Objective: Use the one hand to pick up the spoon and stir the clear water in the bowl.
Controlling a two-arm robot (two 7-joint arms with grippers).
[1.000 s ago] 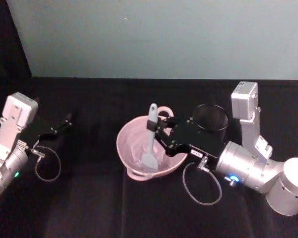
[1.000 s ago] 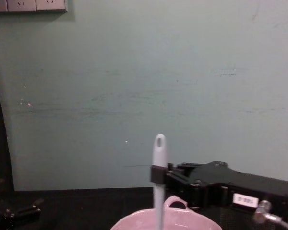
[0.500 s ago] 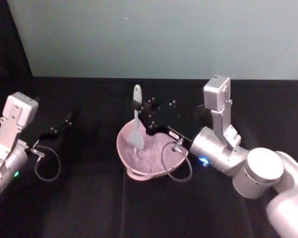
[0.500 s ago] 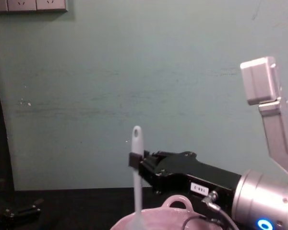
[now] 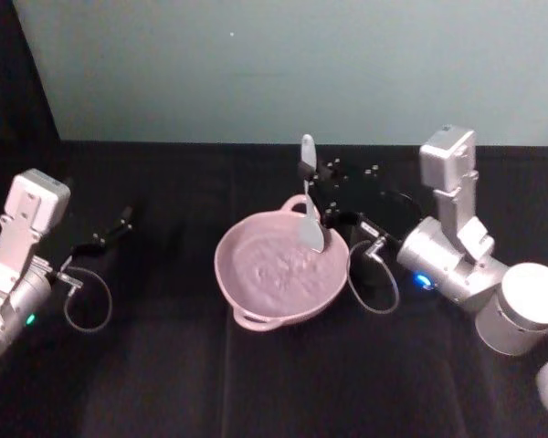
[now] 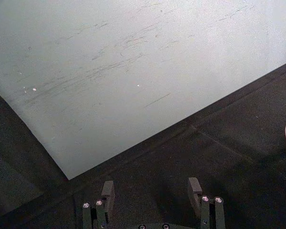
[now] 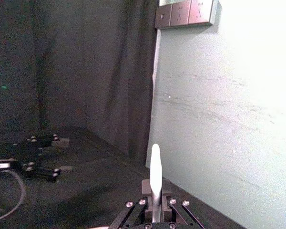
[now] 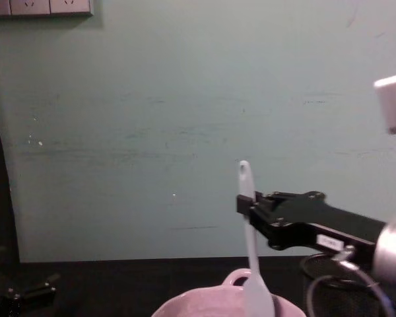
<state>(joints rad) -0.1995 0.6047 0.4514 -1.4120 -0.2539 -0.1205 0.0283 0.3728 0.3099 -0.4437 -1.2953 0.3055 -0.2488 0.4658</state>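
Between the pinched fingers of the black angular right gripper (image 5: 307,172) stands a long white plastic spoon (image 5: 309,203). It is clamped on the upper part of its slim handle and held nearly upright, with the holed tip poking up above the fingers. In the right wrist view the handle rises straight out of the closed jaws.

Below the gripper, the broad scoop hangs inside the wide pale pink ceramic bowl (image 5: 226,266), on its far right side. It is just beside the small loop handle on the rim. Whether the scoop touches the water cannot be told.

The gripper's body, with its small white label, runs back to the right into a silver cylindrical wrist. Under that body in the chest view sits a black wire-mesh cup (image 8: 333,285), beside the bowl.

Well away to the gripper's left, the left gripper (image 5: 121,222) rests low over the black table (image 5: 164,365), its two fingers spread wide.
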